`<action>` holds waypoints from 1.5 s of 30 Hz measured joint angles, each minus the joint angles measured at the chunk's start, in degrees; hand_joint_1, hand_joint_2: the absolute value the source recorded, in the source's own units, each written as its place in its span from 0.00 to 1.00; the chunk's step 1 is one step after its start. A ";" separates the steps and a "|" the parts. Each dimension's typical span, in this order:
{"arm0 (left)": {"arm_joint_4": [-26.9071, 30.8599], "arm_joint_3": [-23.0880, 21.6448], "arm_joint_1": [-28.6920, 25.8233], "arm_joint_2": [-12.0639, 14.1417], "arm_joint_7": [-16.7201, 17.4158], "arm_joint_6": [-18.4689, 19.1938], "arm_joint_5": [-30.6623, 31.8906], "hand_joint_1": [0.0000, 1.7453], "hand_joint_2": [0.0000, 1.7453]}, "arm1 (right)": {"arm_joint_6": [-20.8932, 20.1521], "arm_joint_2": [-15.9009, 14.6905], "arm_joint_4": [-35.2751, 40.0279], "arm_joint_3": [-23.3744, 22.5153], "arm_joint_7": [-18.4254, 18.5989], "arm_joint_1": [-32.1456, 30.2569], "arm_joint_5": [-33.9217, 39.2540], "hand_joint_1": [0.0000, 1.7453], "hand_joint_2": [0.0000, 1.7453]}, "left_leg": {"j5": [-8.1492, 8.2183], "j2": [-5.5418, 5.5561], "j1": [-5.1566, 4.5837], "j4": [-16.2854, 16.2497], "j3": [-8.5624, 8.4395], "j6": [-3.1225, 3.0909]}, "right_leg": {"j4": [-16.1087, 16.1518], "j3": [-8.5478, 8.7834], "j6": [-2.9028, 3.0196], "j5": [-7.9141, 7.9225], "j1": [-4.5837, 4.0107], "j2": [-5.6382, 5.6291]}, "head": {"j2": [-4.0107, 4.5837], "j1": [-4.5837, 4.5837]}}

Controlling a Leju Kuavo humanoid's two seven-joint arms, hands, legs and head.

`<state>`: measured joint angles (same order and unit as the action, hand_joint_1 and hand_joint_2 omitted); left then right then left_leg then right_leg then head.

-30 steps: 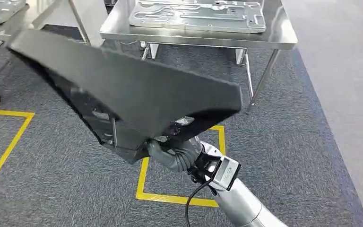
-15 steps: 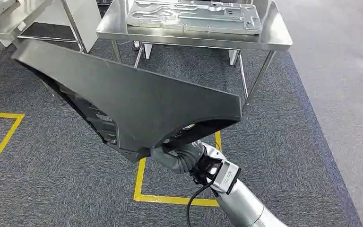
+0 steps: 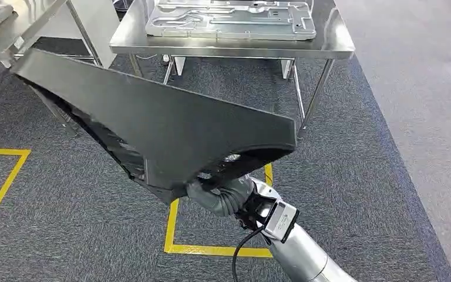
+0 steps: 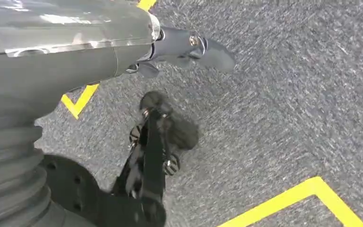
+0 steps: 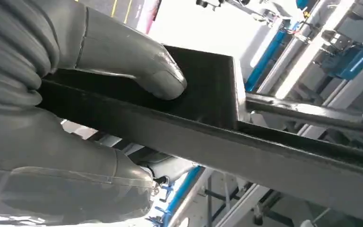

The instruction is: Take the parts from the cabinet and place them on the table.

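The steel desk [image 3: 329, 50] at twelve o'clock has drawn nearer as the robot walks, the right hand [image 3: 214, 191] fingers [image 5: 137, 71] clamping the black part [image 3: 164, 126] ahead; left hand [image 4: 189, 47] fingers unclear.

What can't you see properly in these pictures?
- Head view: right hand mostly hidden under the black part it holds.
- Head view: metal plate on the steel table cut off by the top edge.
- Left wrist view: left hand blurred, grip unclear.

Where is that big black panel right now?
In the head view, the black panel is held up by the robot's right hand, above the carpet, short of the steel table.
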<state>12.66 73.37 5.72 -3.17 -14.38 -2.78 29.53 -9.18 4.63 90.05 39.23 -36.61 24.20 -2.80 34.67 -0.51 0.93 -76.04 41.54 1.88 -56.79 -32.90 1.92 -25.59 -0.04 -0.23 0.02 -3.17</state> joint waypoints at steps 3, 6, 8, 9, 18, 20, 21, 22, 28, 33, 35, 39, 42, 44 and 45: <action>0.00 0.00 -0.09 0.00 0.00 0.00 0.00 0.00 1.00 | 0.00 0.00 -0.04 0.00 0.00 0.03 0.00 1.00 1.00 | -6.50 0.00 0.00 8.83 -3.62 -0.23 | -0.43 0.47 -0.28 -0.60 -0.02 -0.40 | 0.00 0.00; 0.02 0.00 0.04 0.04 -0.04 0.04 0.04 0.00 1.00 | 0.00 0.02 -0.04 0.00 -0.04 0.14 0.00 1.00 1.00 | -8.94 0.24 -0.45 18.20 -8.03 -1.23 | -1.09 0.45 -0.93 -1.27 -0.42 -0.54 | 0.00 0.00; 0.02 0.00 -0.05 0.04 -0.07 0.07 0.02 0.00 1.00 | 0.00 0.02 -0.04 0.00 -0.04 0.12 -0.11 1.00 1.00 | -8.91 0.26 -0.44 17.93 -7.76 -1.70 | -0.85 0.35 -1.43 -1.21 -0.29 -0.54 | 0.00 0.00; 0.00 0.00 -0.10 0.04 -0.07 0.07 0.02 0.00 1.00 | 0.00 0.02 -0.04 0.00 -0.04 0.14 -0.11 1.00 1.00 | -8.94 0.25 -0.43 18.03 -7.78 -2.00 | -0.74 0.47 -1.73 -1.22 -0.25 -0.55 | 0.00 0.00; 0.02 0.00 0.04 -0.02 -0.07 0.20 -0.02 0.00 1.00 | -0.20 -0.09 -0.07 0.00 -0.13 0.02 -0.24 1.00 1.00 | -8.58 0.14 0.05 18.75 -9.00 -2.90 | -13.20 -6.70 -3.01 -3.90 0.43 -0.10 | 0.00 0.00; 0.00 0.00 0.05 -0.04 -0.07 0.20 -0.02 0.00 1.00 | -0.20 -0.07 -0.07 0.00 -0.17 0.14 -0.24 1.00 1.00 | -8.16 0.17 0.05 18.76 -9.57 -2.48 | -2.24 -1.60 -2.34 0.85 0.33 0.17 | 0.00 0.02; 0.02 0.00 0.11 -0.04 -0.07 0.17 -0.02 0.00 1.00 | -0.24 -0.02 -0.04 0.00 -0.22 0.27 -0.26 1.00 1.00 | -7.88 0.18 -0.38 18.50 -9.45 -2.06 | -0.95 -1.10 -2.24 -0.05 -0.08 0.25 | 0.00 0.02; 0.02 0.00 0.11 -0.04 -0.04 0.20 -0.02 0.00 1.00 | -0.33 -0.02 -0.04 0.00 -0.26 0.26 -0.31 1.00 1.00 | -7.88 0.14 -0.32 18.64 -9.36 -1.77 | -1.13 -1.27 -2.09 -0.02 -0.08 0.16 | 0.00 0.00; 0.02 0.00 0.31 -0.09 -0.09 0.20 0.04 0.00 1.00 | -0.96 0.31 0.00 0.00 -0.42 0.50 -0.39 1.00 1.00 | -3.29 0.09 0.04 10.67 -6.24 -0.13 | -0.06 0.33 -0.28 -0.32 0.21 -0.05 | 0.00 0.00; 0.02 0.00 0.05 0.00 -0.11 0.20 0.02 0.00 1.00 | -0.96 0.31 -0.02 0.00 -0.42 0.13 -0.37 1.00 1.00 | -5.24 0.09 0.05 5.11 -1.12 -0.18 | -0.23 1.45 -0.09 -1.43 -0.18 -0.38 | 0.00 0.00; 0.02 0.00 0.06 0.09 -0.13 0.26 0.00 0.00 1.00 | -0.96 0.31 0.00 0.00 -0.42 0.13 -0.39 1.00 1.00 | -10.83 0.10 0.02 15.12 -5.47 -0.67 | -0.31 2.39 -0.37 -2.15 -0.24 -0.44 | 0.00 0.00; 0.02 0.00 0.11 0.15 -0.15 0.44 0.02 0.00 1.00 | -0.96 0.31 0.04 -0.02 -0.50 -0.02 -0.39 1.00 1.00 | -9.81 0.24 -0.59 17.87 -6.77 -1.96 | -0.31 2.35 -1.49 -2.74 -0.41 -0.50 | 0.00 0.00; 0.02 0.00 0.19 0.11 -0.15 0.48 -0.09 0.00 1.00 | -0.94 0.31 0.79 -0.07 -0.61 0.00 -0.48 1.00 1.00 | -9.74 0.21 -0.11 18.68 -7.53 -2.84 | -2.75 1.67 -2.54 -4.57 -0.42 -0.36 | 0.00 0.02; 0.02 0.00 0.22 0.13 -0.15 0.50 -0.07 0.00 1.00 | -1.01 0.24 0.98 -0.15 -0.61 -0.20 -0.48 1.00 1.00 | -9.50 0.16 -0.17 18.67 -7.62 -3.20 | -11.49 -3.22 -2.85 -8.38 -0.14 -0.30 | 0.00 0.00; 0.02 0.00 0.28 0.13 -0.15 0.52 -0.07 0.00 1.00 | -1.27 0.11 0.98 -0.24 -0.61 -0.52 -0.41 1.00 1.00 | -9.32 -0.05 -0.19 18.62 -7.64 -3.36 | -16.40 -6.27 -2.99 -9.90 -0.02 -0.30 | 0.00 0.00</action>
<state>12.68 73.37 6.00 -3.04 -14.53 -2.25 29.46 -10.45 4.74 91.03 38.99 -37.22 23.68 -3.21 25.35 -0.55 0.73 -57.42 33.90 -1.48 -73.19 -39.16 -1.07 -35.49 -0.06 -0.53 0.02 -3.17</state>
